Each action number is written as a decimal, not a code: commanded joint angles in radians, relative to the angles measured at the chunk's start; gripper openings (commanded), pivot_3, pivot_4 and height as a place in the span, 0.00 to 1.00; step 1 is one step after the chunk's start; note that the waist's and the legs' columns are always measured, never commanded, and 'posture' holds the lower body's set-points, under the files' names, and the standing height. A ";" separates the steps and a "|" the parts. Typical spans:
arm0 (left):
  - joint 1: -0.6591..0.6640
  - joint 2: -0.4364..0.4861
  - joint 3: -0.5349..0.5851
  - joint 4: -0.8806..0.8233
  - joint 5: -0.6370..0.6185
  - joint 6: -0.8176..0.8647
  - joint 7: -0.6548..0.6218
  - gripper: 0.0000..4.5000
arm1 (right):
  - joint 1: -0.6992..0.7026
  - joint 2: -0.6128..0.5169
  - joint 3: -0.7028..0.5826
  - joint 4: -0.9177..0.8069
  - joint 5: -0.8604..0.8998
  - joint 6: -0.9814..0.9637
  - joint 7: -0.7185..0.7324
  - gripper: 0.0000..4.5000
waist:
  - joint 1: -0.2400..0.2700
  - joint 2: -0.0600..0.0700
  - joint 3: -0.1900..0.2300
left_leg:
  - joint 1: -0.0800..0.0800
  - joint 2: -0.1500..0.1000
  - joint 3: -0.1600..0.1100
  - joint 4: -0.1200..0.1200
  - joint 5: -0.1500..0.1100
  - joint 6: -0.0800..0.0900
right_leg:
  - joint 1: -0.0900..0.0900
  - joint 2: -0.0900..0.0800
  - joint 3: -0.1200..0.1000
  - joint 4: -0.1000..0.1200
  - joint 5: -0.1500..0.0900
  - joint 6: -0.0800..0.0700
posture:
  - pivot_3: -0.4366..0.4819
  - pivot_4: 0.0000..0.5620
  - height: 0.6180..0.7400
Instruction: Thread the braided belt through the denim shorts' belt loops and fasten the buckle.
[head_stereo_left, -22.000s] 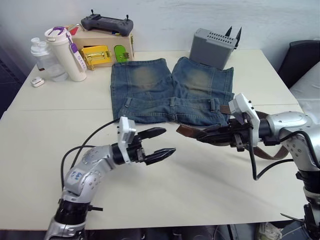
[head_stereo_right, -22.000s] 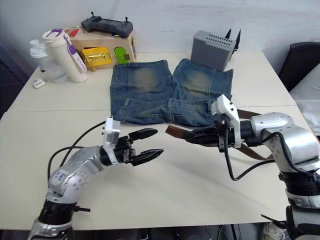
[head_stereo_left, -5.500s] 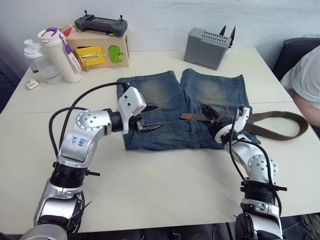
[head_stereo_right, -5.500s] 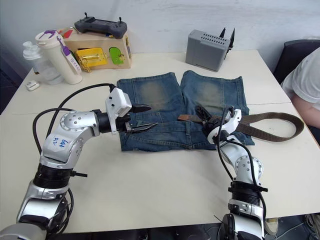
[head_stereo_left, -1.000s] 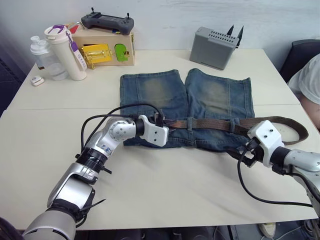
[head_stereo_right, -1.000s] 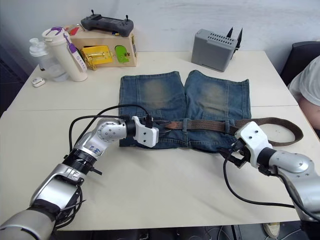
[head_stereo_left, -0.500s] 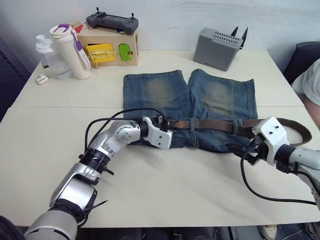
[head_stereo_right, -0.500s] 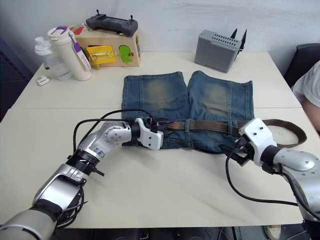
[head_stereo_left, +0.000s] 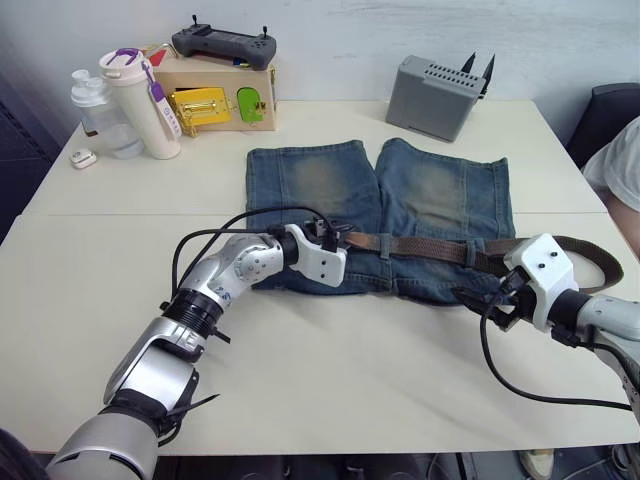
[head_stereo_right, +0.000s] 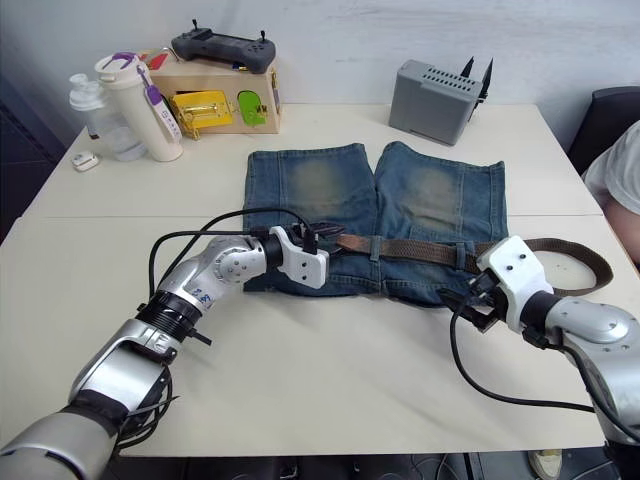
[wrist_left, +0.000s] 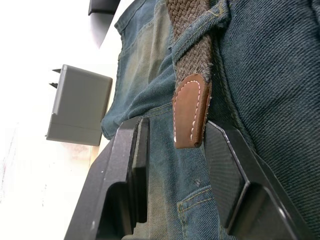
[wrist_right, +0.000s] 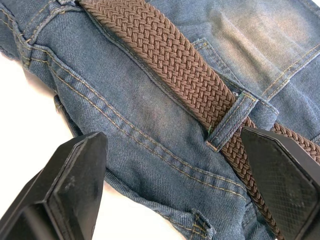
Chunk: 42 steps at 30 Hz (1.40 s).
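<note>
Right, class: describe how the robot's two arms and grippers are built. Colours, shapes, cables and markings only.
Both arms are silver-grey metal with rounded joints and black sections. Each ends in a white, blocky wrist housing, and loose black cables loop from the housings back along the arms. The left gripper and right gripper each have two thick black fingers; the right fingers' inner pads are cross-hatched. The left arm carries a small blue marking.

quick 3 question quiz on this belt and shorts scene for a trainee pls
1. True or false: the braided belt already lies across the waistband of the denim shorts.
2. What lies between the left gripper fingers: A) tan belt tip B) silver prong C) white cap?
3. Are the right gripper fingers apart or closed?

Key: 1 true. 2 A, the tip lies between the open fingers. 3 apart, over a belt loop.
</note>
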 joint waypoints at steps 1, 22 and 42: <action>-0.028 -0.009 -0.016 0.016 0.014 -0.019 0.023 0.01 | -0.007 0.006 -0.048 -0.034 0.003 -0.001 -0.010 1.00 | 0.000 0.000 0.000 | 0.000 0.000 0.000 0.000 0.000 0.000 | 0.000 0.000 0.000 0.000 0.000 0.000 | 0.48 0.27 0.97; -0.025 0.004 0.007 -0.031 -0.024 0.026 -0.001 0.00 | 0.097 -0.080 -0.009 0.034 -0.156 -0.161 0.108 0.01 | -0.001 0.000 0.000 | 0.000 0.000 0.000 0.004 0.000 0.000 | 0.000 0.000 0.000 0.003 0.000 0.000 | 0.48 0.27 0.97; 0.001 0.013 0.022 -0.107 -0.061 0.085 -0.053 0.00 | -0.044 -0.074 0.161 0.302 -0.384 -0.379 0.115 0.24 | 0.000 0.000 0.000 | 0.000 0.000 0.001 0.007 0.000 0.001 | 0.000 0.000 0.001 0.006 0.000 0.000 | 0.48 0.27 0.97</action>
